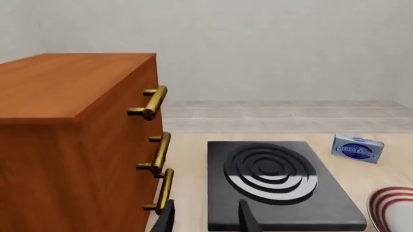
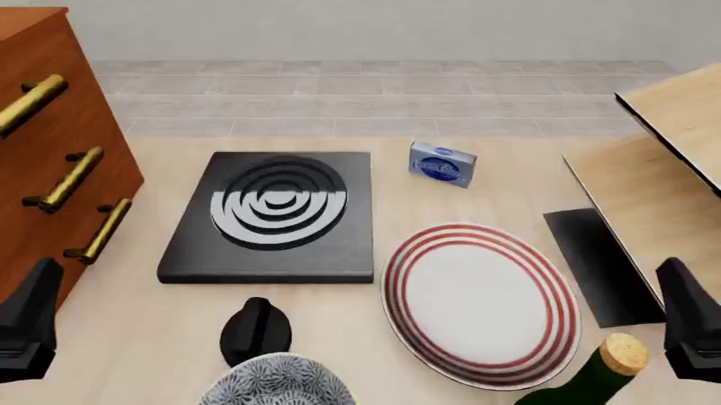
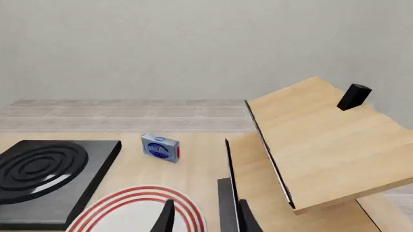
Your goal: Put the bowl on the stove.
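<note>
Near the stove (image 2: 270, 219), at its front edge beyond a black knob (image 2: 256, 327), the bowl (image 2: 277, 381) was seen resting on the table, ungrasped; the whole task was judged outstanding. Both the left gripper (image 2: 27, 321) and right gripper (image 2: 690, 325) were held apart, slightly open and empty. One bowl, one stove, one plate (image 2: 482, 302), one knob and one bottle (image 2: 592, 375) were counted.

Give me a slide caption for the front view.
Bowl at near table edge, stove beyond it unoccupied, both arms idle at the sides.
</note>
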Robot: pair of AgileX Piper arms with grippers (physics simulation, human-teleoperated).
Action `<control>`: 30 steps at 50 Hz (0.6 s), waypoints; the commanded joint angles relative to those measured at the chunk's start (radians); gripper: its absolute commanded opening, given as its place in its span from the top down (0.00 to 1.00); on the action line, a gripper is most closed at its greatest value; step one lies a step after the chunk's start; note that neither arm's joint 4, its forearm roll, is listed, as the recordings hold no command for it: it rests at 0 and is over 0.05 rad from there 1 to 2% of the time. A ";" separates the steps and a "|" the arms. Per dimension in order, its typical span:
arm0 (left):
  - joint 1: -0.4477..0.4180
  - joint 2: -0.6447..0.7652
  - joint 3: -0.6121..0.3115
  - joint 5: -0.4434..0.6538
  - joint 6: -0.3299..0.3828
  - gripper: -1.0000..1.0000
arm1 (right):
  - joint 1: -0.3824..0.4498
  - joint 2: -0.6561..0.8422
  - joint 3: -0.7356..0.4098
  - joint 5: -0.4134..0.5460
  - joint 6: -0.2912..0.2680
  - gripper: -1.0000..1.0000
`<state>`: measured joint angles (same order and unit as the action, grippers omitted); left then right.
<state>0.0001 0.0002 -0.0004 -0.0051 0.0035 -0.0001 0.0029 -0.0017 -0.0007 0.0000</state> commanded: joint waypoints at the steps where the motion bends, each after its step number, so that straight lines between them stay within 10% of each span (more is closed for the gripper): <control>1: -0.002 0.000 -0.002 -0.012 0.007 0.00 | 0.000 0.005 -0.003 -0.001 0.000 0.00; 30: -0.004 0.002 -0.010 -0.003 0.003 0.00 | 0.000 0.005 -0.003 -0.001 0.000 0.00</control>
<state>-0.0023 0.0015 -0.0050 -0.0146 0.0079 -0.0002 0.0073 -0.0042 -0.0018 0.0001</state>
